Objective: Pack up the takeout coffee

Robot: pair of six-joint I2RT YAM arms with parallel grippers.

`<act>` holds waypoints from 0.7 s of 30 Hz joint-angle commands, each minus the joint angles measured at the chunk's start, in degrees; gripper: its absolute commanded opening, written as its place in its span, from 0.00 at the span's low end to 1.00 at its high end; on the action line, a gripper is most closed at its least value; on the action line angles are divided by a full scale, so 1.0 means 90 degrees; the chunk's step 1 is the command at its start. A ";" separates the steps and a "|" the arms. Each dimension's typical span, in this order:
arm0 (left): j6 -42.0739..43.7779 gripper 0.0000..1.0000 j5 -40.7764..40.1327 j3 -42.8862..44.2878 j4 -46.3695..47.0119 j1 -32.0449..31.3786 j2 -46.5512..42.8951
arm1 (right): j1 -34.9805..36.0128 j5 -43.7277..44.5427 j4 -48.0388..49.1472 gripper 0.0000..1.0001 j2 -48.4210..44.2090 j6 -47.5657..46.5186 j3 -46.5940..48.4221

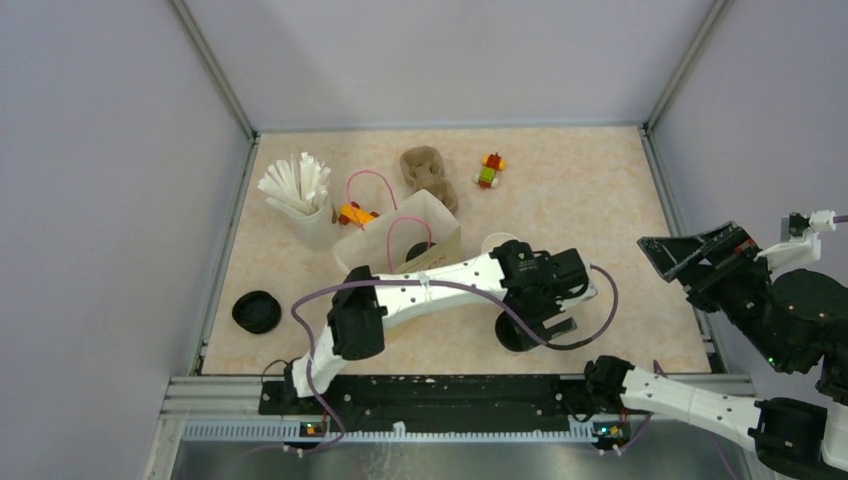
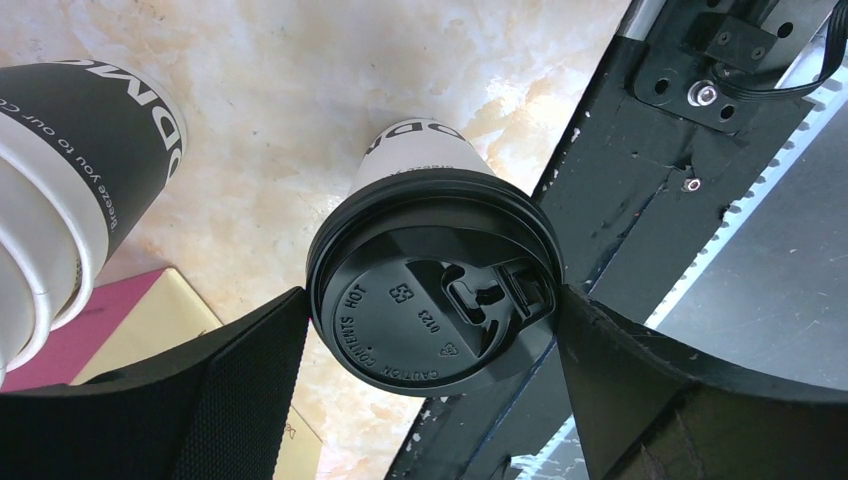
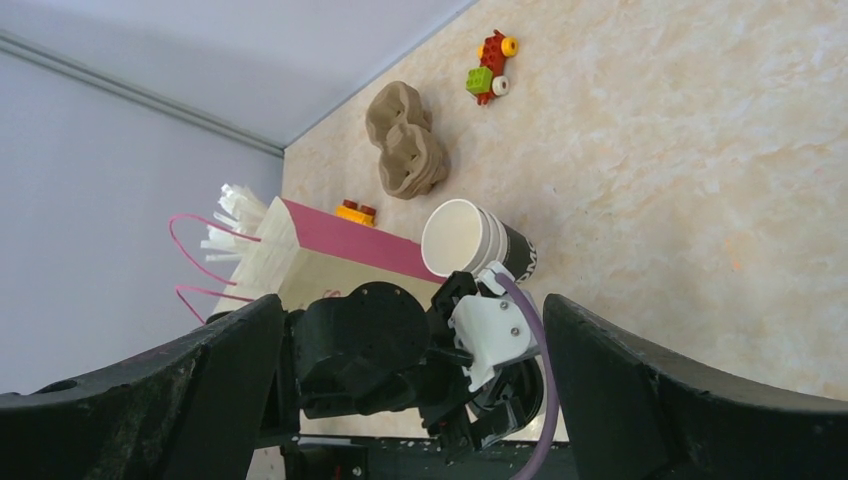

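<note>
- The lidded cup was seen upright on the counter at its near edge, just beside the black rail. The left hand was set over it, with one finger at each side of the lid rim.
- Contact or a hairline gap could not be told from the wrist view, so the grip was not confirmed. If a lift were started on a loose hold, the cup could be dropped or tipped onto the rail.
- The hold was placed at the lid, not the cup wall. The lid could be popped off under squeeze or lift and any contents spilled. The fill level was not visible.
- A stack of open cups was standing just beside the bag, on the far side of the hand. It could be knocked over on a low, straight carry to the bag.
- The bag mouth was partly hidden under the forearm, with pink handles standing at it. The cup base could be caught on the bag wall or a handle if clearance were misjudged, and the light bag shoved or folded.
- A purple cable was looped beside the hand, so a snag on the cup was judged possible.
- The right hand was spread wide and empty, well off to the right. No bracing of the bag was offered by it.
</note>
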 commanded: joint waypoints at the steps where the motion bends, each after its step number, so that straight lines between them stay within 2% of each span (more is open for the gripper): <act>1: 0.0102 0.92 -0.0097 0.0032 -0.0047 -0.0021 0.0034 | -0.0046 0.0003 -0.0046 0.99 0.0057 -0.0045 0.0192; 11: 0.0177 0.78 -0.0330 0.0108 -0.0214 -0.0027 -0.0048 | -0.0052 0.0022 0.0047 0.99 0.0074 -0.0127 0.0120; 15: 0.0117 0.70 -0.0289 0.0213 -0.0434 -0.0021 -0.0096 | -0.0048 -0.0038 0.0217 0.99 -0.0077 -0.0092 -0.0235; 18: -0.0025 0.68 -0.0373 0.0351 -0.0578 -0.0021 -0.0258 | -0.0044 -0.0098 0.0371 0.99 -0.0216 -0.0169 -0.0648; 21: -0.0264 0.66 -0.0638 0.0452 -0.0701 -0.0012 -0.0509 | -0.0045 -0.0147 0.0305 0.99 -0.0037 -0.0378 -0.0612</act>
